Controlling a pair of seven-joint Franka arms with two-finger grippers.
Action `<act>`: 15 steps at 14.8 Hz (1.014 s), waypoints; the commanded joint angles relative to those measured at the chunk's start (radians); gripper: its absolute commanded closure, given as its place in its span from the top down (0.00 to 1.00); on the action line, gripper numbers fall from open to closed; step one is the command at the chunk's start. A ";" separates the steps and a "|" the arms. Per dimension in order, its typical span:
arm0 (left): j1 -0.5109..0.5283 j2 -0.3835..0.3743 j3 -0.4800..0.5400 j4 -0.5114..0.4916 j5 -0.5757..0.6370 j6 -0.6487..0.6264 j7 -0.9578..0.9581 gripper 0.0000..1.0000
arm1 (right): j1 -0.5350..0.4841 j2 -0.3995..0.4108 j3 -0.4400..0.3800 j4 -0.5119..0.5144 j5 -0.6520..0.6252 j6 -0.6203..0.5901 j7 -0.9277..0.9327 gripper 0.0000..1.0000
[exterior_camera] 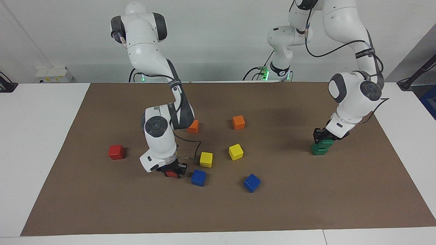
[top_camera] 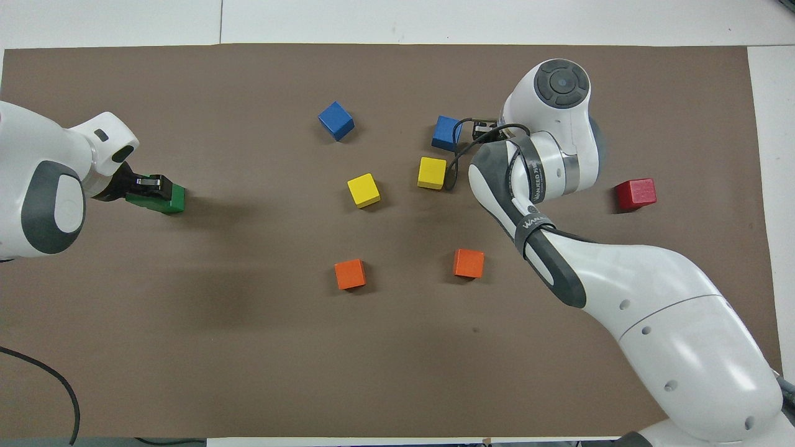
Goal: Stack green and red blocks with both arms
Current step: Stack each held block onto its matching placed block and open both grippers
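Two dark green blocks sit one on the other at the left arm's end of the mat, the lower green block (exterior_camera: 318, 150) on the mat and the upper green block (exterior_camera: 327, 143) offset on it. In the overhead view they show as one green shape (top_camera: 171, 198). My left gripper (exterior_camera: 326, 137) (top_camera: 148, 185) is shut on the upper one. My right gripper (exterior_camera: 174, 170) (top_camera: 484, 130) holds a red block (exterior_camera: 172, 175) just lifted off the mat beside a blue cube; the overhead view hides this block. A second red block (exterior_camera: 116, 152) (top_camera: 635, 194) lies free toward the right arm's end.
Two blue cubes (exterior_camera: 198, 177) (exterior_camera: 252, 182), two yellow cubes (exterior_camera: 206, 159) (exterior_camera: 235, 151) and two orange cubes (exterior_camera: 193, 126) (exterior_camera: 238, 122) are scattered mid-mat. The brown mat (exterior_camera: 306, 211) covers the white table. One blue cube lies right beside the right gripper.
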 commanded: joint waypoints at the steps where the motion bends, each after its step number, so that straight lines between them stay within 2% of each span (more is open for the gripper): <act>1: 0.025 0.000 -0.002 -0.011 -0.015 0.019 -0.007 0.00 | -0.116 -0.223 0.016 -0.199 0.001 -0.043 -0.209 0.00; 3: 0.022 0.000 -0.002 -0.018 -0.015 0.027 -0.051 0.00 | -0.184 -0.343 0.016 -0.341 0.001 -0.025 -0.320 0.00; 5: 0.015 0.000 -0.002 -0.018 -0.015 0.028 -0.061 0.00 | -0.244 -0.397 0.016 -0.405 0.001 -0.016 -0.418 0.00; 7: 0.009 0.000 -0.002 -0.017 -0.015 0.027 -0.061 0.00 | -0.302 -0.409 0.018 -0.462 0.001 0.056 -0.510 0.00; 10: 0.008 0.000 -0.002 -0.022 -0.015 0.028 -0.059 0.00 | -0.321 -0.417 0.018 -0.559 0.001 0.211 -0.542 0.00; 15: 0.005 0.001 -0.002 -0.025 -0.015 0.035 -0.059 0.00 | -0.310 -0.370 0.016 -0.561 0.001 0.281 -0.510 0.00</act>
